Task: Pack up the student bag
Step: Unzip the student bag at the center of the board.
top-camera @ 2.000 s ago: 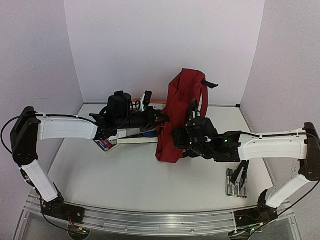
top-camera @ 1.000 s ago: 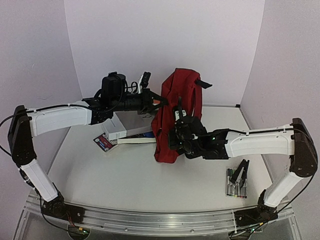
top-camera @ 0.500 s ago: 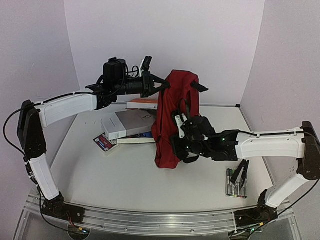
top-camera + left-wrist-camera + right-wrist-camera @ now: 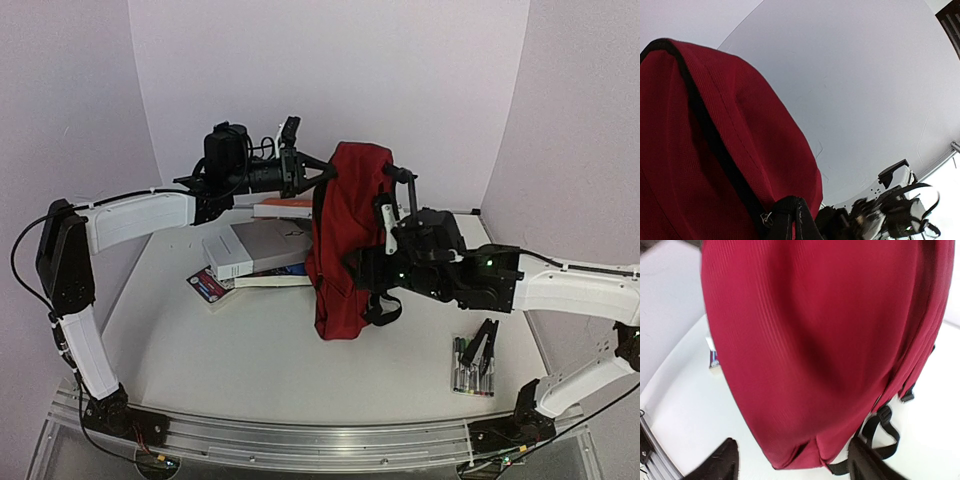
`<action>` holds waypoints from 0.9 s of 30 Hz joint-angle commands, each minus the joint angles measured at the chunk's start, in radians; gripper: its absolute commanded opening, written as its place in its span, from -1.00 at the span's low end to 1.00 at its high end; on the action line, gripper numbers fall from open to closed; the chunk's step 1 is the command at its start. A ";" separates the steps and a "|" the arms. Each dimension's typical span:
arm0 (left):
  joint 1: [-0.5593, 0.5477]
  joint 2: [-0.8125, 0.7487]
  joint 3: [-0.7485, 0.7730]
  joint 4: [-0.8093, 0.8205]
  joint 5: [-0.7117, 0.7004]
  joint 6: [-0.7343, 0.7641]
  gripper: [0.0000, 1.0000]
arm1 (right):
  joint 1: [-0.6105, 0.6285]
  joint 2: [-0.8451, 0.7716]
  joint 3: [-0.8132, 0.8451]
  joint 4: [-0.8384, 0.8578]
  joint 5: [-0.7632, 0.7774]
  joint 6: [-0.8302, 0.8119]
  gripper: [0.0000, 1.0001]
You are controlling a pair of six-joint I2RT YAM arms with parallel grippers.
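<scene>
The student bag (image 4: 345, 235) is a dark-red backpack that hangs upright in the middle of the table, its bottom end on or near the surface. My left gripper (image 4: 318, 180) is shut on the black strap (image 4: 790, 220) at the bag's top, and red fabric (image 4: 690, 150) fills the left part of the left wrist view. My right gripper (image 4: 368, 268) is open beside the bag's right side. In the right wrist view its two fingertips (image 4: 715, 465) stand wide apart with the bag's lower end (image 4: 815, 340) just ahead of them and nothing gripped. A black strap loop (image 4: 880, 435) hangs at the lower right.
A stack of books (image 4: 255, 250) lies left of the bag, with an orange-edged book (image 4: 283, 208) behind it and a small one (image 4: 208, 285) in front. Several markers (image 4: 470, 368) and a black clip (image 4: 485, 345) lie at the right front.
My right gripper has opened, let go of the bag and drawn back to the right. The left gripper has moved up to the bag's top, and the bag hangs straighter.
</scene>
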 commanded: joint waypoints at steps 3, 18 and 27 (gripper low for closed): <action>0.005 -0.054 -0.015 0.064 0.029 -0.019 -1.00 | 0.005 -0.081 0.138 -0.019 0.060 -0.004 0.65; 0.005 -0.057 -0.015 0.043 0.005 -0.006 -0.99 | 0.006 0.057 0.423 -0.031 0.060 -0.113 0.43; 0.005 -0.055 -0.004 0.036 0.002 -0.005 -1.00 | 0.005 0.273 0.598 -0.169 0.182 -0.075 0.42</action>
